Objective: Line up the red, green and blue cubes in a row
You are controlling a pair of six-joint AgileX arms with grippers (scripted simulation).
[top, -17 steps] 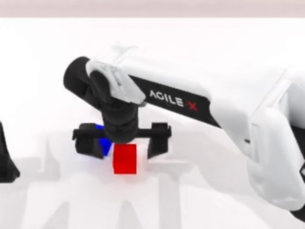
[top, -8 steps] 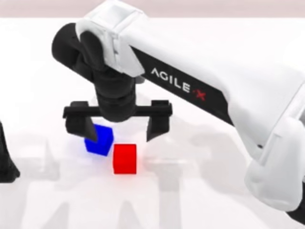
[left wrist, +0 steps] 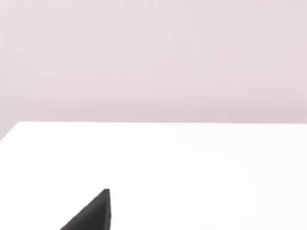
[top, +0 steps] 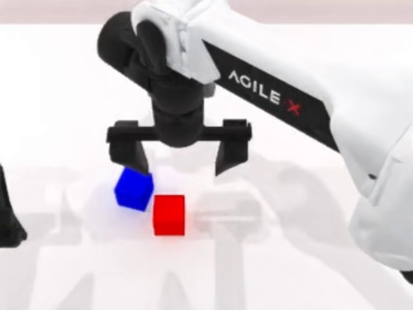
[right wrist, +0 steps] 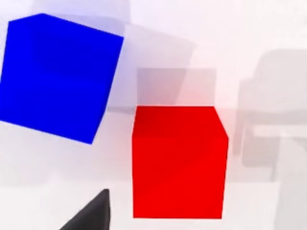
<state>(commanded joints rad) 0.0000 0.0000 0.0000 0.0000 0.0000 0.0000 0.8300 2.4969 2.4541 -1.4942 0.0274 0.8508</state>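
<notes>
The blue cube [top: 134, 190] is being left beside the red cube [top: 169, 214]; the right gripper [top: 179, 150] is being held above, jaws wide and empty.

White right arm [top: 335, 97], black claw [top: 179, 155], AgileX lettering

The small bright blue cube [top: 134, 190] is partly covered at its upper corner by a black finger [top: 132, 154] of the right arm's two-finger gripper [top: 181, 157]; the white right arm [top: 310, 97] is cut off at the top and right edges of the top view; only a dark sliver, probably the parked left arm [top: 9, 216], is seen at the left edge; a single black fingertip [left wrist: 93, 214] is cut off in the left wrist view.
</notes>
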